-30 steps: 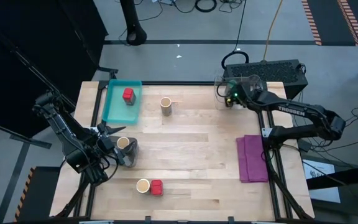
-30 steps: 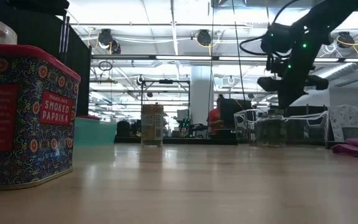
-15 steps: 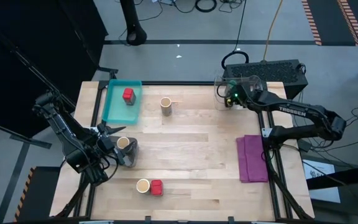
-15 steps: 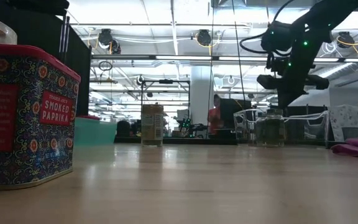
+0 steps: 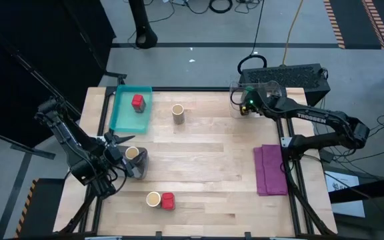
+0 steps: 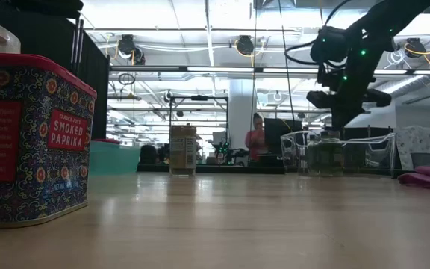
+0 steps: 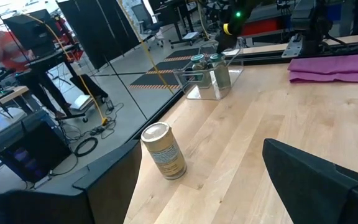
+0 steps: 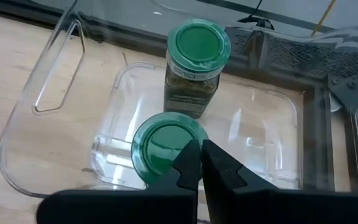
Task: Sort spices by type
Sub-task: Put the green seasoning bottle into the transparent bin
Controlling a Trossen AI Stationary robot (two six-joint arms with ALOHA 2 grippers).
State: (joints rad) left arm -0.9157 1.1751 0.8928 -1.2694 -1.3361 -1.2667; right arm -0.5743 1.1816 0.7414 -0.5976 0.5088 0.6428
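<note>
Low view, red tin labelled "SMOKED PAPRIKA", blue floral pattern

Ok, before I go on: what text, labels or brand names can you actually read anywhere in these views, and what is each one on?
"TRADER JOE'S SMOKED PAPRIKA": red label on the patterned red tin, close up in the low view.
"TROSSEN": white lettering along the right arm, high view.
Green-lidded jar in the clear bin: printed label band, too small to read.
Tan cylinder, left wrist view: label print blurred, unreadable.
Small print on the tin's side panel: unreadable.
</note>
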